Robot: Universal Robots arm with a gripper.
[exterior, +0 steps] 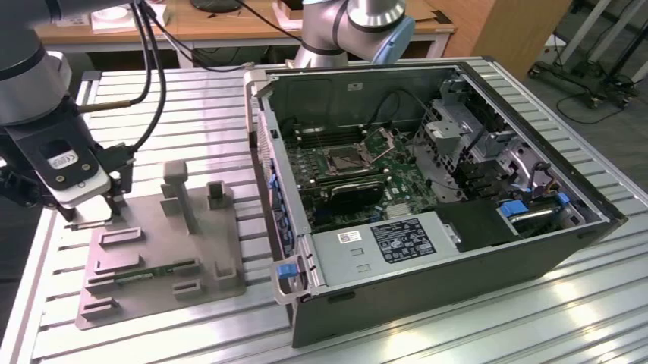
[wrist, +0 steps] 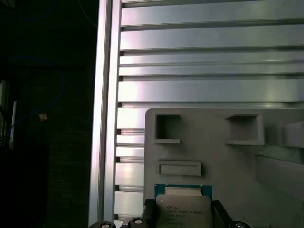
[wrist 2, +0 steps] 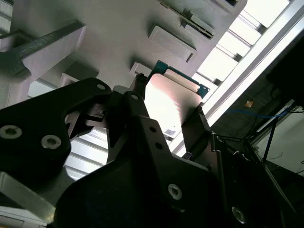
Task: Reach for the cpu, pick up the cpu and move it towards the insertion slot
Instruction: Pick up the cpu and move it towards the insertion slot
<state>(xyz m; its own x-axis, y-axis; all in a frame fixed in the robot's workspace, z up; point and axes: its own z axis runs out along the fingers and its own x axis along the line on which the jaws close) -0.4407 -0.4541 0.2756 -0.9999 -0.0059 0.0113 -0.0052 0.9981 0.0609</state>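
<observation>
Closest to the exterior camera is the slatted aluminium bench point(exterior: 456, 334). It carries a grey plastic tray point(exterior: 202, 250) toward the exterior view's left edge and an open PC case point(exterior: 526, 235) toward the exterior view's right edge. A long thin green memory stick point(exterior: 150, 274) lies in one of the tray's slots near its front edge, and a couple of grey posts point(exterior: 177, 189) stand up further back.

The gripper point(exterior: 93, 214) hangs over the tray's far corner on the exterior view's left. In both wrist views the black fingers point(wrist 2: 138, 92) sit tight against opposite edges of the cpu point(wrist 2: 173, 107), so the claw is closed down to the chip's width and has hold of it. The silvery lid faces the first wrist camera, with the green rim point(wrist: 183, 188) peeking out along one edge. The chip has cleared the tray and isn't touching it. It's right over that corner, just beside a shallow rectangular recess point(wrist: 178, 167) and two deeper square ones point(wrist: 167, 128).

Further back, inside the case, the green motherboard point(exterior: 335, 178) lies flat. The insertion slot point(exterior: 350, 161) is on it, its hinged metal plate point(exterior: 388, 140) tipped up and the dark socket showing. That's well apart from the cpu, with the case's side wall between them.

Behind the case, near the bench's far edge, is a second robot arm's base point(exterior: 354, 30).
</observation>
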